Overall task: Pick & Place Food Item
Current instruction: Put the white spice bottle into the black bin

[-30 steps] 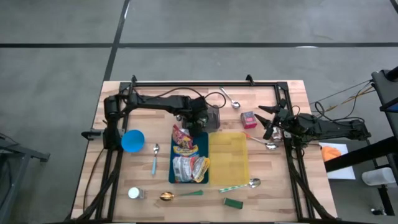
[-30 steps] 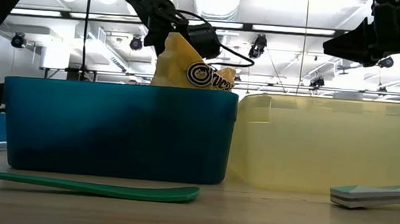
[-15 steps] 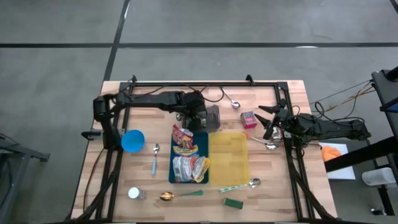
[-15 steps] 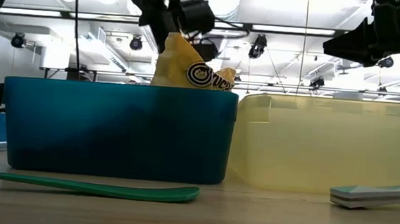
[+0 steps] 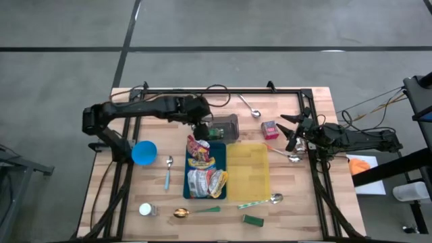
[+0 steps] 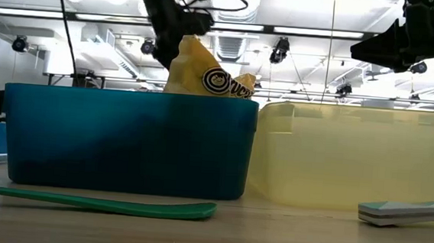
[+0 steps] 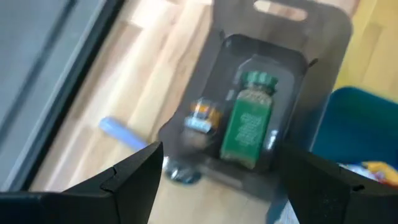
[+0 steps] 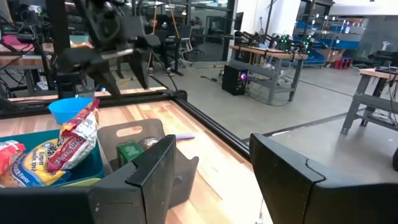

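Snack bags (image 5: pixel 199 154) stand and lie in the blue bin (image 5: pixel 217 154), and a yellow bag (image 6: pixel 205 73) sticks up above its rim. Beside the bin's far end sits a dark caddy (image 5: pixel 228 125) holding a green-labelled jar (image 7: pixel 249 121). My left gripper (image 5: pixel 206 127) hangs open over the caddy's left side, above the bags, holding nothing; the left wrist view looks down on the caddy between its fingers (image 7: pixel 124 180). My right gripper (image 5: pixel 287 132) waits open at the table's right, pointing level toward the caddy.
A yellow bin (image 5: pixel 248 172) adjoins the blue one on its right. Around them lie a blue cup (image 5: pixel 144 152), spoons (image 5: pixel 169 169), a pink box (image 5: pixel 269 128), a green-handled spoon (image 6: pixel 96 202), a white jar (image 5: pixel 145 210) and a small green block (image 5: pixel 254 219). A black frame (image 5: pixel 223 90) runs along the far edge.
My left gripper has risen well clear of the yellow bag's top and drawn back a little toward the table's left edge, staying open, with its wrist tipping. The bags and the caddy have stayed where they were.
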